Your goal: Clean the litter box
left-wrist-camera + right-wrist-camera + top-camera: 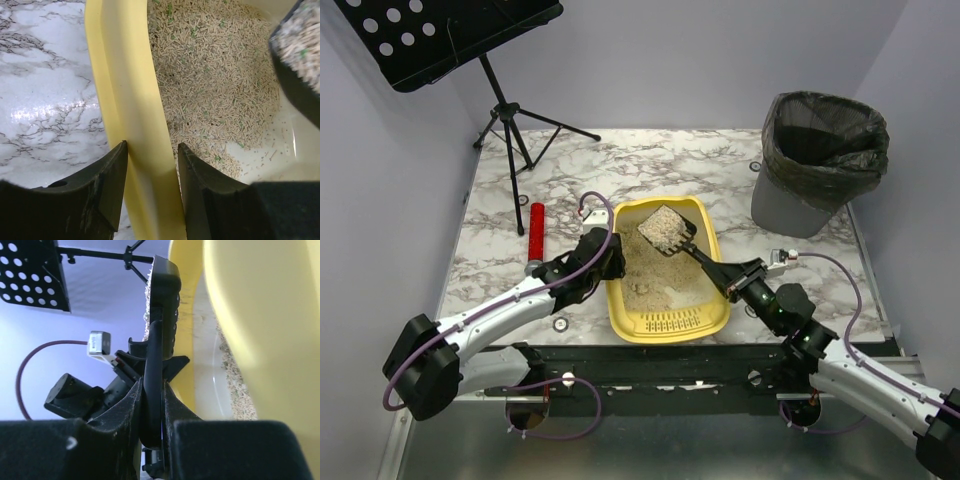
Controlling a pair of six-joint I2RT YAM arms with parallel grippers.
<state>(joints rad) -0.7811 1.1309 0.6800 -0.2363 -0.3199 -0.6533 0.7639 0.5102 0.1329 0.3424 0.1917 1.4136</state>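
The yellow litter box (pixel 617 300) lies at the table's near middle, with beige litter (pixel 645 285) inside and a slotted sieve section (pixel 670 322) at its near end. My left gripper (pixel 610 262) is shut on the box's left rim (pixel 125 90), one finger on each side. My right gripper (pixel 728 280) is shut on the handle (pixel 152 370) of a black scoop (pixel 667 230). The scoop is filled with litter and held above the far end of the box. It also shows at the right edge of the left wrist view (pixel 297 60).
A grey bin with a black bag (pixel 820 160) stands at the far right. A red cylinder (pixel 536 232) lies left of the box. A black music stand (pixel 510 110) stands at the far left, its tripod on the marble table (pixel 670 165).
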